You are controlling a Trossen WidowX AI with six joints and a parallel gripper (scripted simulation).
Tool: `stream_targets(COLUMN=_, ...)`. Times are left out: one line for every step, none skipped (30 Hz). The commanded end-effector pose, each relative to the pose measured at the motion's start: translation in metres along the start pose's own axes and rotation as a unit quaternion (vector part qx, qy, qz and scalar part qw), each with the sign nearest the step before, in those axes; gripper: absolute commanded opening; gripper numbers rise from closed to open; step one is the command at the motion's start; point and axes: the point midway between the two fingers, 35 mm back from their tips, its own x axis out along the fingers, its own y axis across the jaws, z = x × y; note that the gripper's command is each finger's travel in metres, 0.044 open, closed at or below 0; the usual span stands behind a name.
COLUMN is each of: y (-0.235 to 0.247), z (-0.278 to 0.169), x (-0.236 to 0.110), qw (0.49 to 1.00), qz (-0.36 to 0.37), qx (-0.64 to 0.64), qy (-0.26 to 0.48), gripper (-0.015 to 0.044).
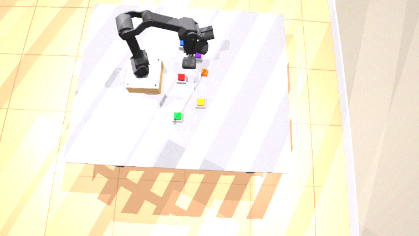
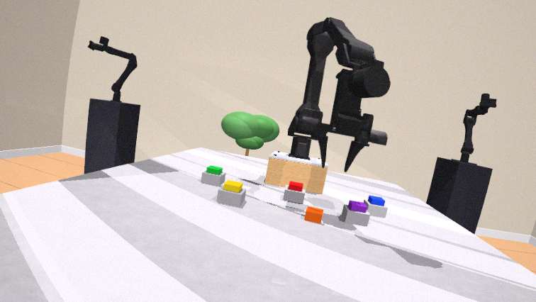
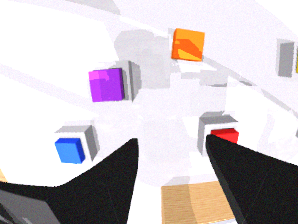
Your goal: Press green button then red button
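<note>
The green button [image 1: 177, 116] [image 2: 214, 169] sits on its grey base toward the table's front. The red button [image 1: 181, 77] [image 2: 295, 186] [image 3: 225, 136] sits near the arm's wooden base [image 1: 144, 85] [image 2: 292, 174] [image 3: 193, 205]. My gripper [image 1: 189, 62] [image 2: 335, 166] [image 3: 172, 141] is open and empty. It hangs well above the table, between the red button and the purple button [image 1: 198, 55] [image 2: 357, 205] [image 3: 107, 84], and touches nothing. In the wrist view the red button shows just beside the right finger.
An orange block [image 1: 204, 72] [image 2: 313, 214] [image 3: 188, 44] lies close to the red button. A yellow button [image 1: 200, 102] [image 2: 232, 186] stands near the green one. A blue button [image 1: 182, 42] [image 2: 376, 200] [image 3: 69, 149] stands beyond the purple one.
</note>
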Motion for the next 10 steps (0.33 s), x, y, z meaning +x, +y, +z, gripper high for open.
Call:
stream_targets(y=0.05, z=0.01, x=-0.016, qw=1.0, qz=0.006, qx=-0.003, qy=-0.002, gripper=0.0309)
stream_targets(y=0.066, z=0.01, x=-0.02, qw=1.0, qz=0.007, qx=-0.003, qy=-0.002, gripper=0.0335)
stream_targets(y=0.083, z=0.01, x=-0.025, qw=1.0, qz=0.008, qx=-0.003, qy=-0.002, gripper=0.0361)
stream_targets(y=0.1, z=0.008, x=-0.029, qw=1.0, qz=0.009, qx=-0.003, qy=-0.002, gripper=0.0387)
stream_targets(y=0.113, z=0.006, x=-0.032, qw=1.0, qz=0.009, qx=-0.003, qy=-0.002, gripper=0.04)
stream_targets(y=0.121, z=0.005, x=-0.034, qw=1.0, qz=0.01, qx=-0.003, qy=-0.001, gripper=0.04)
stream_targets(y=0.124, z=0.004, x=-0.034, qw=1.0, qz=0.01, qx=-0.003, qy=-0.001, gripper=0.04)
stream_targets(y=0.124, z=0.004, x=-0.034, qw=1.0, qz=0.01, qx=-0.003, qy=-0.001, gripper=0.04)
stream_targets(y=0.124, z=0.004, x=-0.034, qw=1.0, qz=0.01, qx=-0.003, qy=-0.001, gripper=0.04)
stream_targets(y=0.124, z=0.004, x=-0.034, qw=1.0, qz=0.01, qx=-0.003, qy=-0.001, gripper=0.04)
